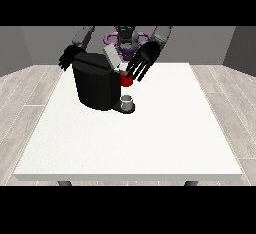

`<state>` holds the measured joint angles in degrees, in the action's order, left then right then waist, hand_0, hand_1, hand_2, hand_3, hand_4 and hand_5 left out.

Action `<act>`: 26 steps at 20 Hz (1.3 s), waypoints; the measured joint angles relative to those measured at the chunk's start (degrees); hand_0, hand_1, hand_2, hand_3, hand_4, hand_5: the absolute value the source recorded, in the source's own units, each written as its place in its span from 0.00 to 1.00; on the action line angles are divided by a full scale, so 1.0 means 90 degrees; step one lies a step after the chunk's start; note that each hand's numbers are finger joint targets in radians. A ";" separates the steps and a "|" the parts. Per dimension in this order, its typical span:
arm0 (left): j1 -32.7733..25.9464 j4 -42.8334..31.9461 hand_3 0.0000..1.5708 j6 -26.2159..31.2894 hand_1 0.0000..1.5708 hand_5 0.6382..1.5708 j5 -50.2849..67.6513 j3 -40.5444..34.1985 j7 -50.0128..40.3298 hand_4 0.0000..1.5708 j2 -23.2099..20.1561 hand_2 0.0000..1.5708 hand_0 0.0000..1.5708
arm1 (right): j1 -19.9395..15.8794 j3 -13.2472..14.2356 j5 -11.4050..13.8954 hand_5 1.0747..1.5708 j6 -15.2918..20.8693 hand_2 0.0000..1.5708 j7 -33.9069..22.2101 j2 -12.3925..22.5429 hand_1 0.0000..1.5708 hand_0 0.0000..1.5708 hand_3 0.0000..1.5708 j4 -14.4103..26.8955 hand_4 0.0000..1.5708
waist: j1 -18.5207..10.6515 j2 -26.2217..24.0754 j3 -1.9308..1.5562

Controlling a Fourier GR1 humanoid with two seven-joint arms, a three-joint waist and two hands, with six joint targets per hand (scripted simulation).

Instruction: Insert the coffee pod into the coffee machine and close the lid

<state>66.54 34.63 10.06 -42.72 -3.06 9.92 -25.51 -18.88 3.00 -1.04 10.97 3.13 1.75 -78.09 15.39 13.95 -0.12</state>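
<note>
In the front view you have a large white table on a grey plank floor, its lower half bare to the near edge. The black coffee machine stands upper left of centre, lid tilted up. The hand at the view's right hangs spread, fingers straight, over a red thing at the machine. A grey thing sits on the machine's base; you cannot tell it for the pod. The hand at the view's left shows behind the machine, fingers unclear.
</note>
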 measured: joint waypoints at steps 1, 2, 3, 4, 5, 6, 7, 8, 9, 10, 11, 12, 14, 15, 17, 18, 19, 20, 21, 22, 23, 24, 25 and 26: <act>0.0017 -0.0008 0.00 0.0025 0.00 1.00 -0.0012 -0.0005 -0.0023 0.00 -0.0009 0.00 0.00 | -0.0013 0.0011 -0.0004 1.00 -0.0020 0.00 0.0027 0.0026 0.00 0.00 0.00 -0.0007 0.26 | 0.0006 -0.0003 0.0001; 0.0005 -0.0019 0.00 0.0063 0.00 1.00 -0.0011 -0.0021 0.0023 0.00 -0.0053 0.00 0.00 | 0.0003 0.0029 -0.0013 1.00 -0.0035 0.00 0.0004 0.0059 0.00 0.00 0.00 -0.0026 0.26 | 0.0004 -0.0020 0.0003; -0.0027 -0.0005 0.00 0.0086 0.00 1.00 -0.0024 -0.0008 0.0043 0.00 -0.0046 0.00 0.00 | 0.0043 0.0061 -0.0051 1.00 -0.0060 0.00 0.0042 0.0064 0.00 0.00 0.00 0.0006 0.23 | -0.0024 -0.0045 0.0005; -0.0056 -0.0005 0.00 0.0109 0.00 1.00 -0.0035 -0.0002 0.0036 0.00 -0.0029 0.00 0.00 | 0.0078 0.0068 -0.0060 1.00 -0.0063 0.00 0.0043 0.0064 0.00 0.00 0.00 0.0020 0.25 | -0.0040 -0.0086 0.0006; -0.0060 0.0023 0.00 0.0146 0.00 1.00 -0.0031 0.0004 -0.0001 0.00 0.0027 0.00 0.00 | 0.0116 0.0079 -0.0071 1.00 -0.0065 0.00 0.0130 0.0037 0.00 0.00 0.00 0.0093 0.24 | -0.0092 -0.0127 0.0008; -0.0088 0.0021 0.00 0.0201 0.00 1.00 -0.0034 -0.0004 -0.0009 0.00 -0.0005 0.00 0.00 | 0.0180 0.0099 -0.0099 1.00 -0.0100 0.00 0.0148 0.0055 0.00 0.00 0.00 0.0112 0.27 | -0.0110 -0.0186 0.0008; -0.0166 0.0013 0.00 0.0180 0.00 1.00 -0.0040 -0.0004 -0.0045 0.00 0.0053 0.00 0.00 | 0.0238 0.0095 -0.0134 1.00 -0.0146 0.00 0.0098 0.0068 0.00 0.00 0.00 0.0080 0.24 | -0.0100 -0.0274 0.0008; -0.0191 0.0017 0.00 0.0205 0.00 1.00 -0.0043 -0.0006 -0.0040 0.00 0.0052 0.00 0.00 | 0.0334 0.0016 -0.0126 1.00 -0.0112 0.00 0.0126 0.0016 0.00 0.00 0.00 0.0062 0.26 | -0.0112 -0.0339 0.0010; -0.0219 0.0055 0.00 0.0175 0.00 1.00 -0.0053 -0.0001 -0.0043 0.00 0.0092 0.00 0.00 | 0.0378 0.0025 -0.0134 1.00 -0.0117 0.00 0.0217 0.0004 0.00 0.00 0.00 0.0084 0.25 | -0.0135 -0.0360 0.0010; -0.0249 0.0109 0.00 0.0173 0.00 1.00 -0.0056 0.0007 -0.0053 0.00 0.0134 0.00 0.00 | 0.0404 0.0118 -0.0206 1.00 -0.0163 0.00 0.0340 0.0036 0.00 0.00 0.00 0.0168 0.28 | -0.0191 -0.0378 0.0010; -0.0290 0.0129 0.00 0.0192 0.00 1.00 -0.0058 0.0013 -0.0074 0.00 0.0170 0.00 0.00 | 0.0407 0.0161 -0.0247 1.00 -0.0170 0.00 0.0316 0.0054 0.00 0.00 0.00 0.0173 0.28 | -0.0220 -0.0454 0.0010; -0.0358 0.0126 0.00 0.0187 0.00 1.00 -0.0057 -0.0004 -0.0050 0.00 0.0157 0.00 0.00 | 0.0478 0.0119 -0.0239 1.00 -0.0170 0.00 0.0290 0.0030 0.00 0.00 0.00 0.0112 0.27 | -0.0217 -0.0523 0.0011; -0.0480 0.0126 0.00 0.0156 0.00 1.00 -0.0005 -0.0066 -0.0048 0.00 0.0220 0.00 0.00 | 0.0532 0.0090 -0.0233 1.00 -0.0190 0.00 0.0188 0.0065 0.00 0.00 0.00 -0.0001 0.25 | -0.0232 -0.0660 0.0012; -0.0549 0.0161 0.00 0.0130 0.00 1.00 0.0061 -0.0109 -0.0070 0.00 0.0324 0.00 0.00 | 0.0627 0.0085 -0.0235 1.00 -0.0173 0.00 0.0261 0.0019 0.00 0.00 0.00 0.0026 0.24 | -0.0285 -0.0746 0.0014; -0.0708 0.0156 0.00 0.0186 0.00 1.00 0.0293 -0.0304 -0.0071 0.00 0.0411 0.00 0.00 | 0.0781 0.0105 -0.0287 1.00 -0.0226 0.00 0.0200 0.0052 0.00 0.00 0.00 -0.0027 0.28 | -0.0359 -0.0983 0.0013; -0.0814 0.0153 0.00 0.0141 0.00 1.00 0.0457 -0.0448 -0.0080 0.00 0.0524 0.00 0.00 | 0.0868 0.0105 -0.0316 1.00 -0.0263 0.00 0.0223 0.0050 0.00 0.00 0.00 -0.0060 0.31 | -0.0397 -0.1113 0.0015; -0.0886 0.0155 0.00 0.0112 0.00 1.00 0.0619 -0.0583 -0.0131 0.05 0.0655 0.00 0.00 | 0.0903 0.0121 -0.0330 1.00 -0.0264 0.00 0.0220 0.0054 0.00 0.00 0.00 -0.0065 0.31 | -0.0475 -0.1244 0.0015; -0.1028 0.0182 0.00 0.0097 0.00 1.00 0.0815 -0.0727 -0.0045 0.16 0.0778 0.00 0.00 | 0.1006 0.0151 -0.0331 1.00 -0.0304 0.00 0.0262 0.0114 0.00 0.00 0.00 -0.0046 0.28 | -0.0589 -0.1377 0.0017; -0.1120 0.0205 0.00 0.0131 0.00 1.00 0.1031 -0.0886 0.0028 0.17 0.0882 0.00 0.00 | 0.1050 0.0189 -0.0340 1.00 -0.0338 0.00 0.0303 0.0169 0.00 0.00 0.00 -0.0035 0.23 | -0.0699 -0.1489 0.0017; -0.1241 0.0190 0.00 0.0159 0.00 1.00 0.1267 -0.1062 0.0048 0.15 0.1034 0.00 0.00 | 0.1120 0.0163 -0.0293 1.00 -0.0365 0.00 0.0271 0.0228 0.00 0.00 0.00 -0.0044 0.23 | -0.0791 -0.1658 0.0020; -0.1367 0.0194 0.00 0.0138 0.00 1.00 0.1440 -0.1190 0.0080 0.00 0.1168 0.00 0.00 | 0.1148 0.0151 -0.0293 1.00 -0.0409 0.00 0.0223 0.0273 0.00 0.00 0.00 -0.0086 0.25 | -0.0858 -0.1795 0.0020; -0.1454 0.0190 0.00 0.0174 0.00 1.00 0.1641 -0.1349 0.0121 0.00 0.1240 0.00 0.00 | 0.1157 0.0125 -0.0286 1.00 -0.0445 0.00 0.0201 0.0301 0.00 0.00 0.00 -0.0140 0.22 | -0.0917 -0.1892 0.0021; -0.1635 0.0201 0.00 0.0192 0.00 1.00 0.1780 -0.1421 0.0201 0.00 0.1391 0.00 0.00 | 0.1199 0.0116 -0.0279 1.00 -0.0459 0.00 0.0172 0.0319 0.00 0.00 0.00 -0.0151 0.24 | -0.1048 -0.2048 0.0021; -0.1788 0.0209 0.00 0.0211 0.00 1.00 0.1899 -0.1489 0.0270 0.00 0.1485 0.00 0.00 | 0.1193 0.0095 -0.0302 1.00 -0.0537 0.00 0.0127 0.0362 0.00 0.00 0.00 -0.0207 0.18 | -0.1133 -0.2161 0.0020</act>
<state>50.45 36.51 11.96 -25.63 -16.46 12.34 -12.14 -8.15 3.86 -3.76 6.14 4.27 5.01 -79.96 5.19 -5.51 0.06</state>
